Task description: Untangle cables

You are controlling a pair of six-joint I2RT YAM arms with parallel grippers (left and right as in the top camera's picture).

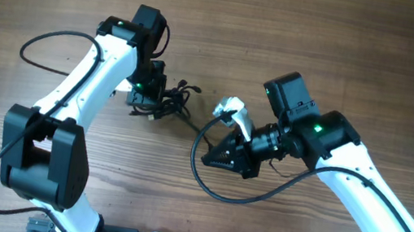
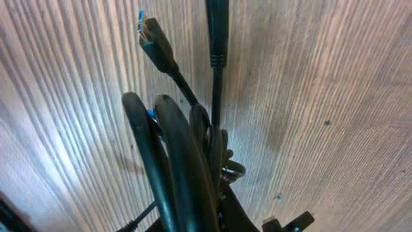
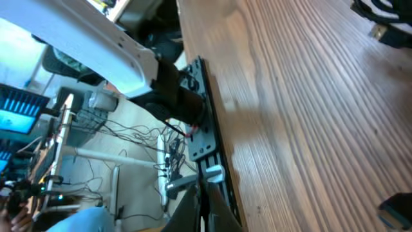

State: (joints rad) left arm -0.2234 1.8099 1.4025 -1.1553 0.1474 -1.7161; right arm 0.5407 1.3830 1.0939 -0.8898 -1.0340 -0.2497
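Left gripper (image 1: 153, 101) is at the cables (image 1: 175, 96). The bunch sits right at its tips, on the side toward the right arm, up off the table (image 1: 326, 35).

Left jaws: can't tell. In the left wrist view the cables (image 2: 174, 148) crowd the lens and hide the fingers. Thick black loops are up close. Past the tips a plug (image 2: 153, 33) with a blue insert lies out over the wood (image 2: 322, 77), and beside it a second cord (image 2: 217, 38) with a moulded collar runs straight away from the jaws.

One strand (image 1: 188, 118) leaves the bunch toward the right arm. Can't tell where it ends: it merges visually with that arm's own black wire loop (image 1: 197, 168).

Right gripper (image 1: 204, 161) is apart from the bunch, tips pointing roughly toward the left arm's side, well above the table. The cables are ahead of its tips and off to one side, not touching.

Right jaws: pressed together. They taper to one point overhead, and in the right wrist view the gripper (image 3: 201, 190) shows as a closed wedge with nothing visible pinched. That view is tilted. It shows bare wood (image 3: 309, 96) beside the jaws and the table edge with a black rail (image 3: 205, 138) ahead of them.
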